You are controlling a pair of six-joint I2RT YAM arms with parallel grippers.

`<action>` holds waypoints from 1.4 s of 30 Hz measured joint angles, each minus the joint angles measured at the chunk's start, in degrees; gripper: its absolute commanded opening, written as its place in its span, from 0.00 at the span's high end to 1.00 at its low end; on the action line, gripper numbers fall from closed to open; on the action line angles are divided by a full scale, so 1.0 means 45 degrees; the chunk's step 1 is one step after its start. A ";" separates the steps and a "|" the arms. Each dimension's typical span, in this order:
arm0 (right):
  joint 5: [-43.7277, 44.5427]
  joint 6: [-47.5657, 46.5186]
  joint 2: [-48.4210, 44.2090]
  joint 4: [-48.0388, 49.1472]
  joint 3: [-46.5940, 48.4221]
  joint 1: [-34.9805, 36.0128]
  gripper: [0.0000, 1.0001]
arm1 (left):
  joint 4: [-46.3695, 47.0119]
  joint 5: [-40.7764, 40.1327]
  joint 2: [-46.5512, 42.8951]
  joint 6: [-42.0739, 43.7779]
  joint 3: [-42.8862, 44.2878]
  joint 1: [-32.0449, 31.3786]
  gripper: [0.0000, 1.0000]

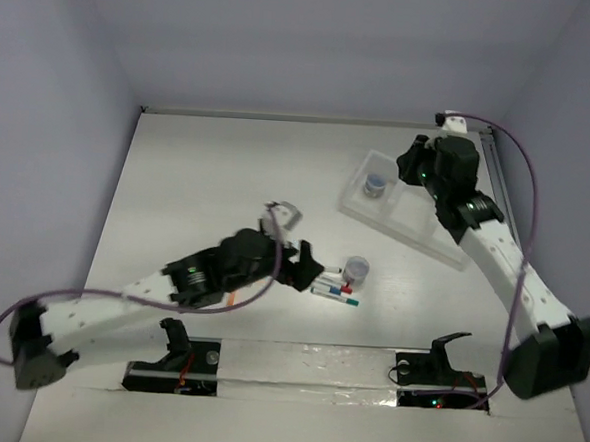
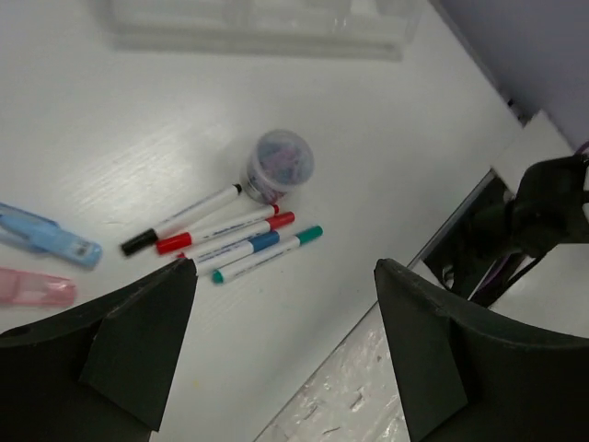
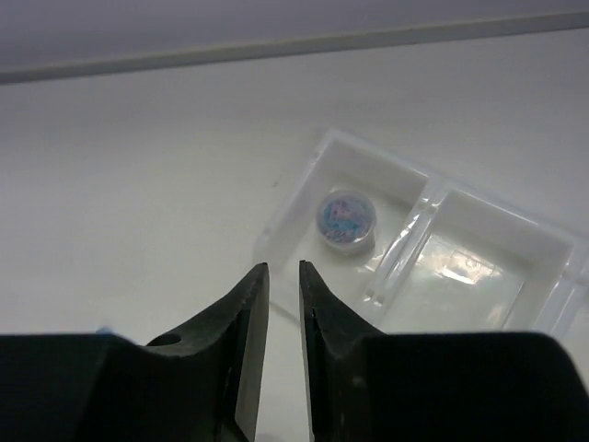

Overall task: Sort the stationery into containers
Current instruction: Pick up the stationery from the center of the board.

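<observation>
Several thin white pens (image 2: 225,230) with black, red, blue and teal caps lie side by side on the table, also visible in the top view (image 1: 336,289). A round bluish-grey tub (image 2: 281,166) stands just beyond them. A blue chunky piece (image 2: 51,238) and a pink one (image 2: 32,287) lie to the left. My left gripper (image 2: 285,267) is open and empty, hovering above the table just short of the pens (image 1: 307,262). The translucent tray (image 3: 368,147) holds a second tub (image 3: 347,219) in its end compartment. My right gripper (image 3: 283,265) is above the tray's near rim, jaws almost together with nothing between them.
The tray (image 1: 415,223) lies at an angle at the back right, with the right arm over it. Black brackets (image 1: 437,362) stand on the metal strip at the near edge. A thin orange piece (image 1: 232,298) shows under the left arm. Walls close in on three sides.
</observation>
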 measured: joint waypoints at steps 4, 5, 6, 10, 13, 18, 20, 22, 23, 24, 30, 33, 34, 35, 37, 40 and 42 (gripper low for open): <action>-0.0219 0.0486 -0.3084 0.0214 -0.1588 0.0000 0.25 | 0.0923 -0.2157 0.4007 -0.0078 0.1350 -0.2691 0.30; -0.0209 0.0646 -0.3696 0.0189 -0.1851 0.0000 0.18 | 0.1107 -0.2560 0.4949 -0.0049 0.1598 -0.2992 0.31; -0.0189 0.0661 -0.4284 0.0058 -0.2084 0.0000 0.12 | 0.1219 -0.2875 0.5717 0.0015 0.1802 -0.3172 0.32; -0.0121 0.0729 -0.5848 -0.0772 -0.2234 0.0000 0.04 | 0.1491 -0.3895 0.8116 0.0461 0.2550 -0.3575 0.32; -0.0117 0.0729 -0.6654 -0.1258 -0.2244 0.0000 0.04 | 0.1549 -0.4396 0.9428 0.0826 0.3381 -0.3706 0.27; -0.0340 0.0733 -0.7155 -0.1690 -0.2283 0.0000 0.04 | 0.1753 -0.4726 1.1123 0.1239 0.4760 -0.3750 0.24; -0.0466 0.0733 -0.7184 -0.1802 -0.2312 0.0000 0.04 | 0.1821 -0.4755 1.1681 0.1375 0.5153 -0.3750 0.25; -0.0563 0.0729 -0.7159 -0.1846 -0.2404 0.0000 0.04 | 0.1821 -0.4794 1.2138 0.1496 0.5464 -0.3750 0.25; -0.0602 0.0733 -0.7159 -0.1923 -0.2463 0.0000 0.04 | 0.1821 -0.4809 1.2322 0.1549 0.5566 -0.3750 0.26; -0.0651 0.0729 -0.7159 -0.2089 -0.2482 0.0000 0.04 | 0.1817 -0.4813 1.2458 0.1598 0.5634 -0.3750 0.26; -0.0831 0.0729 -0.7179 -0.2220 -0.2482 0.0000 0.05 | 0.1821 -0.4891 1.2847 0.1739 0.5877 -0.3750 0.32; -0.0942 0.0729 -0.7198 -0.2225 -0.2482 0.0000 0.06 | 0.1880 -0.4949 1.3070 0.1763 0.5984 -0.3750 0.40; -0.0967 0.0733 -0.7203 -0.2225 -0.2482 0.0000 0.06 | 0.1904 -0.5003 1.3138 0.1783 0.5984 -0.3750 0.41; -0.0991 0.0729 -0.7223 -0.2229 -0.2482 0.0000 0.05 | 0.1919 -0.5027 1.3182 0.1797 0.5984 -0.3750 0.44; -0.1005 0.0729 -0.7281 -0.2229 -0.2482 0.0000 0.06 | 0.1943 -0.5032 1.3221 0.1807 0.5984 -0.3745 0.45; -0.1030 0.0729 -0.7359 -0.2234 -0.2482 0.0000 0.05 | 0.1962 -0.5037 1.3236 0.1831 0.5994 -0.3750 0.45; -0.1035 0.0729 -0.7368 -0.2239 -0.2482 0.0000 0.06 | 0.2030 -0.5042 1.3270 0.1865 0.5994 -0.3745 0.43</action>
